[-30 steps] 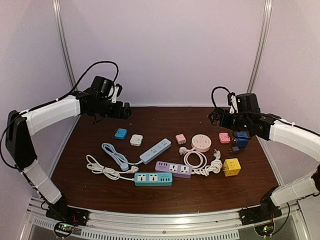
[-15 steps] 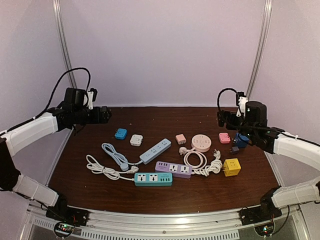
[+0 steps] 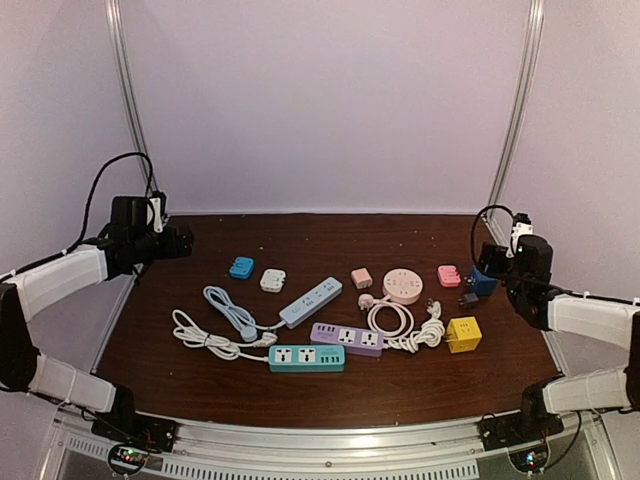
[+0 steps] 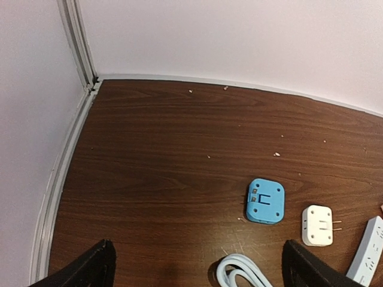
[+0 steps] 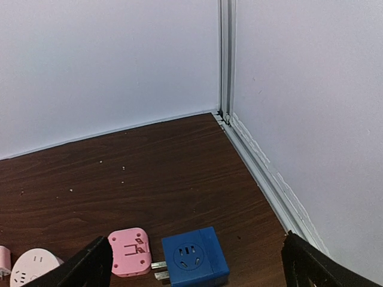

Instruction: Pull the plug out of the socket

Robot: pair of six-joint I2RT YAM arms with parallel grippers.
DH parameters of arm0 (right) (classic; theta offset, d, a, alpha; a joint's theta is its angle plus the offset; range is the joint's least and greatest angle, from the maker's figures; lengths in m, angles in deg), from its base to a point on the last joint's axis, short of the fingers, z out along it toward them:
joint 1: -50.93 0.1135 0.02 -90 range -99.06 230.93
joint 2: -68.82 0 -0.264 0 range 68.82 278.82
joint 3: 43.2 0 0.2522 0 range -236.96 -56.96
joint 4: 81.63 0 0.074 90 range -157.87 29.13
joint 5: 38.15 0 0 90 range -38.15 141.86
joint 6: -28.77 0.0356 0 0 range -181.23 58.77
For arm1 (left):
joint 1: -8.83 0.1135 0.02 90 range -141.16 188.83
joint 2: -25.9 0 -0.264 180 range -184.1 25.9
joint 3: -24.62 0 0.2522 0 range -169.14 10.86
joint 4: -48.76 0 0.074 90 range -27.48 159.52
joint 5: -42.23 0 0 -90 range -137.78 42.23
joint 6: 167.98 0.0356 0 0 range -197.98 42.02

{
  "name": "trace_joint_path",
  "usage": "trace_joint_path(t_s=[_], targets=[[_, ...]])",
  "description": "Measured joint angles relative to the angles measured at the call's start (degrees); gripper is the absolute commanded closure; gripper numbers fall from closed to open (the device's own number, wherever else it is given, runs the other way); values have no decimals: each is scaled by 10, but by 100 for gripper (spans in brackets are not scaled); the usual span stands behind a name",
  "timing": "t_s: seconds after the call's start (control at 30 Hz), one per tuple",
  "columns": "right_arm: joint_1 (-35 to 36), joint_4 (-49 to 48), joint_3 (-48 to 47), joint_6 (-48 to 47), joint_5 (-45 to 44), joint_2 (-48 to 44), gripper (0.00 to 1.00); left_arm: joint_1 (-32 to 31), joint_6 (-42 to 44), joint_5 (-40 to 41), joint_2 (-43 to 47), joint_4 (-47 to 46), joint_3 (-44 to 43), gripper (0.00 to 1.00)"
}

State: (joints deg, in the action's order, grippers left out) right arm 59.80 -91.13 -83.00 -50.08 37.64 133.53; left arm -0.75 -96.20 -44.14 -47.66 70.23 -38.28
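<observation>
Both arms have swung outward and dropped since half a second back. Left hand (image 3: 182, 243) now sits at middle left of the top view, over the desk (image 3: 330, 395) edge. Right hand (image 3: 490, 258) is at middle right, just above the blue cube adapter (image 3: 483, 283). Both hands are wide and hold nothing, with fingertips at the bottom corners of each wrist view. White corded plug (image 3: 267, 340) lies at the left end of the teal power strip (image 3: 306, 357), lower centre of the top view; cannot tell if it is seated. Left wrist view shows a light-blue adapter (image 4: 265, 200) near a white adapter (image 4: 317, 225). Right wrist view shows a pink adapter (image 5: 128, 251) just beside the blue cube adapter.
</observation>
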Motion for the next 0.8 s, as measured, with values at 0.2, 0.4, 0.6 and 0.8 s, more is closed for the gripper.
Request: trace_joint_path(t_s=[0.2, 0.4, 0.6, 0.8], targets=[[-54, -120, 64, -32, -9, 22, 0, 35, 47, 25, 56, -109, 128, 2], [-79, -269, 103, -64, 17, 114, 0, 37, 69, 101, 70, -212, 197, 2], [-79, -394, 142, -100, 60, 159, 0, 38, 106, 176, 76, -394, 323, 2], [-79, -491, 150, -123, 82, 245, 0, 40, 140, 192, 7, -603, 394, 2]])
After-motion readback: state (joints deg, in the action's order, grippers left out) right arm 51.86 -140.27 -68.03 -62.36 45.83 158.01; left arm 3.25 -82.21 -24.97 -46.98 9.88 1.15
